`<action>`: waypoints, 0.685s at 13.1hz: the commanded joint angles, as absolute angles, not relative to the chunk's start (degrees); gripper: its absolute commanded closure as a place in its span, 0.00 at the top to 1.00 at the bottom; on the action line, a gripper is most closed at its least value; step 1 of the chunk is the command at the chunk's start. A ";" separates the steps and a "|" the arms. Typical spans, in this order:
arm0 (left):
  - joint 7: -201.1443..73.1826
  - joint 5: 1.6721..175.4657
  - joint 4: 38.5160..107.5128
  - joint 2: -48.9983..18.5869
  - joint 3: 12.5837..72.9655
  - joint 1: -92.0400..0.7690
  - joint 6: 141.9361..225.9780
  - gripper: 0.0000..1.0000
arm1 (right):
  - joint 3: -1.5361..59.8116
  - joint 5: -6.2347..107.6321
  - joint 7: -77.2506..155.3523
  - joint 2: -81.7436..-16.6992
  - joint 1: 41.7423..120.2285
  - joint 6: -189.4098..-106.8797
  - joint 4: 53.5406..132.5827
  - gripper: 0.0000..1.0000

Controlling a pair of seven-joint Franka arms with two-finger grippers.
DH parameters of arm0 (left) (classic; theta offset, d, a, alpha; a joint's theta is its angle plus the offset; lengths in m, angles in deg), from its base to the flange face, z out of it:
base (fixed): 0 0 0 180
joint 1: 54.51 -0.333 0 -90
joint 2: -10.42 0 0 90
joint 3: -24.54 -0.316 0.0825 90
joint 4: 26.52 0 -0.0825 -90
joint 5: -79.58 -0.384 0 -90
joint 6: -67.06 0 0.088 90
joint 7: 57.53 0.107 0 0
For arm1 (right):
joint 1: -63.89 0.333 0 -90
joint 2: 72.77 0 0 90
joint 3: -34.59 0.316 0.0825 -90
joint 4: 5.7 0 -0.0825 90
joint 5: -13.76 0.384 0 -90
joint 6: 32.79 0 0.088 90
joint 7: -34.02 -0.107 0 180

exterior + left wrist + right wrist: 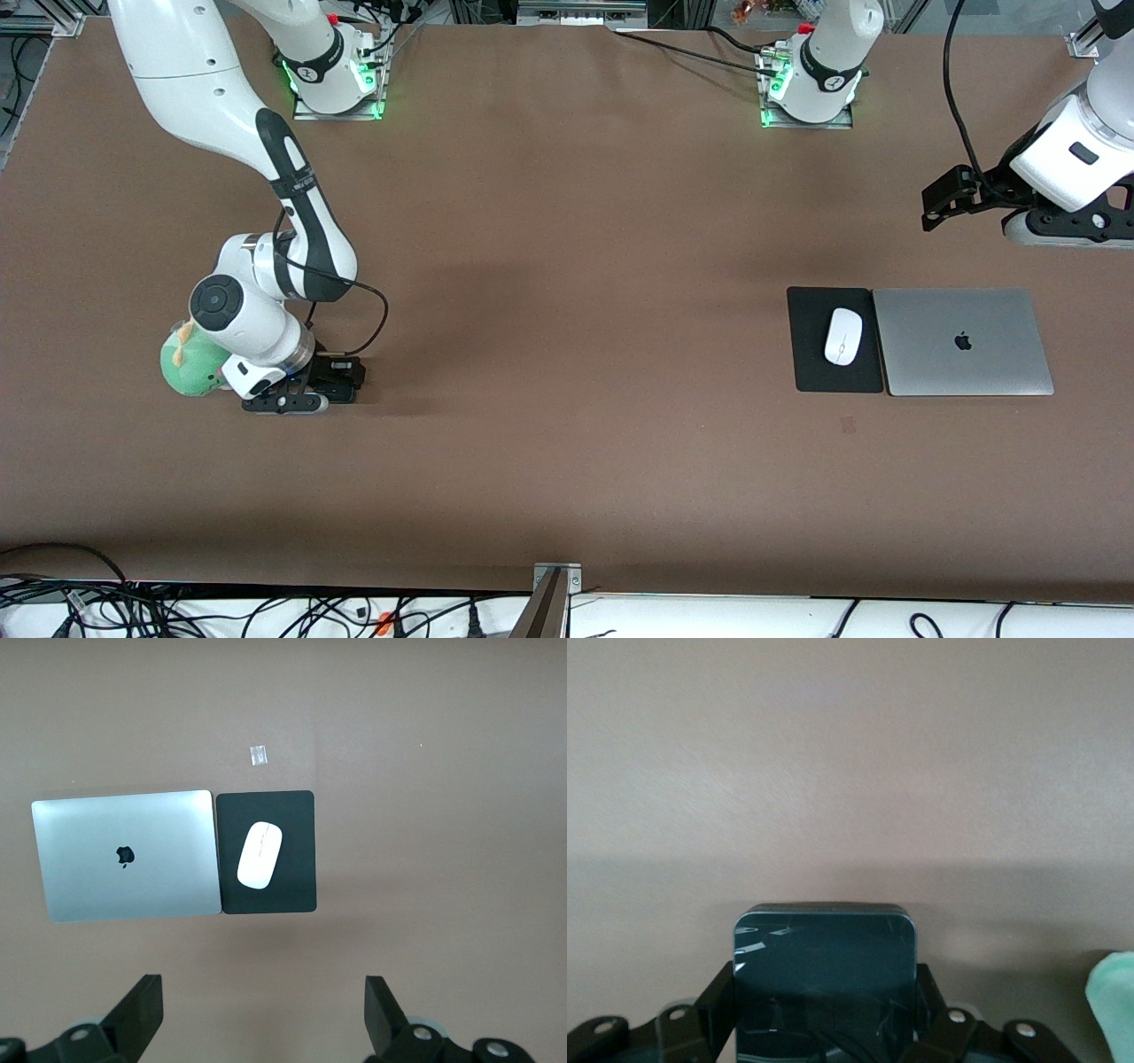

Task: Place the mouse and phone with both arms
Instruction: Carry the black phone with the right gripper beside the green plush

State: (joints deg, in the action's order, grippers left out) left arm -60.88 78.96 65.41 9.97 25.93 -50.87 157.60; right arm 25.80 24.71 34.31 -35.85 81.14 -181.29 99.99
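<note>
The white mouse [843,337] lies on a black mouse pad [811,359] toward the left arm's end of the table; it also shows in the left wrist view [260,855]. My left gripper [1063,232] hangs open and empty high above the table, over the area between the laptop and the arm bases; its own view shows it [263,1019] wide open. My right gripper [285,400] is down at the table beside the green plush. In the right wrist view it [824,1014] is shut on the black phone [824,961], a finger against each long side. The front view hides the phone under the gripper.
A closed silver laptop [961,341] lies touching the mouse pad on the side toward the left arm's end. A green dinosaur plush [186,363] sits right against the right arm's wrist. A small tape mark [848,425] is nearer the front camera than the pad.
</note>
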 commanded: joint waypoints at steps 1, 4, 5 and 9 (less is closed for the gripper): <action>-61.84 77.91 64.62 9.36 25.68 -50.55 157.67 1.00 | 26.68 25.98 39.72 -38.14 79.62 -183.43 104.33 0.12; -61.84 78.17 64.36 9.36 25.50 -50.55 157.85 1.00 | 26.68 25.98 41.40 -38.06 78.39 -183.61 104.78 0.13; -61.84 78.00 63.83 9.36 25.50 -50.55 157.94 1.00 | 26.68 25.98 41.66 -38.06 78.13 -183.78 105.22 0.18; -61.84 78.08 63.04 8.48 25.42 -51.35 157.85 1.00 | 26.68 26.07 40.96 -38.14 77.60 -184.05 104.70 1.00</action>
